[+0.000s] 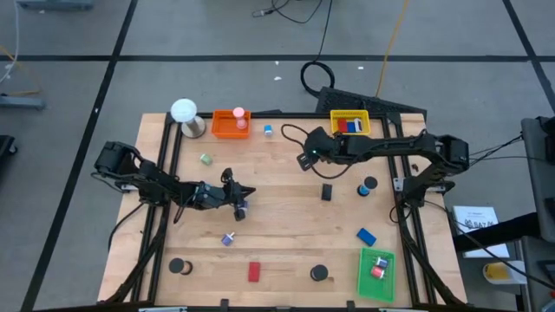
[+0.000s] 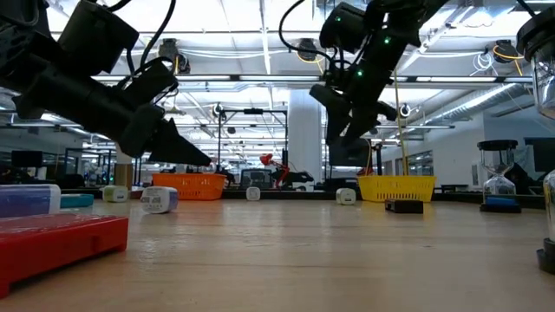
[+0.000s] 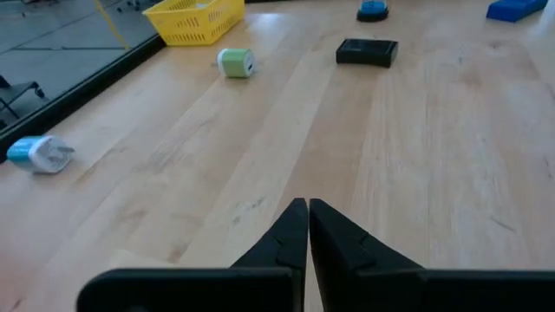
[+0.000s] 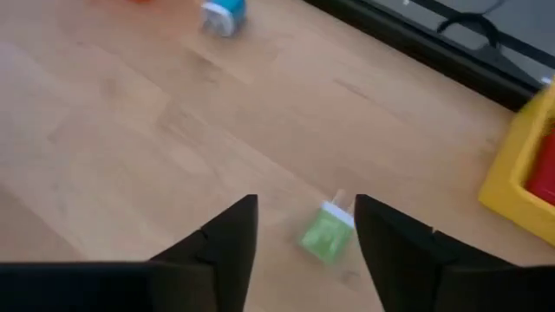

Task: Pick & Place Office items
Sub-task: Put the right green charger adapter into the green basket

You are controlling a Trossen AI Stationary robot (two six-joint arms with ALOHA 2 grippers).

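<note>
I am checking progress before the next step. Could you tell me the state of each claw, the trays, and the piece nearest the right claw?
left claw: shut, empty
right claw: open, empty, above the green plug adapter
green plug adapter: lying on the table, not gripped
yellow tray: partly filled
green tray: partly filled
orange tray: partly filled
</note>
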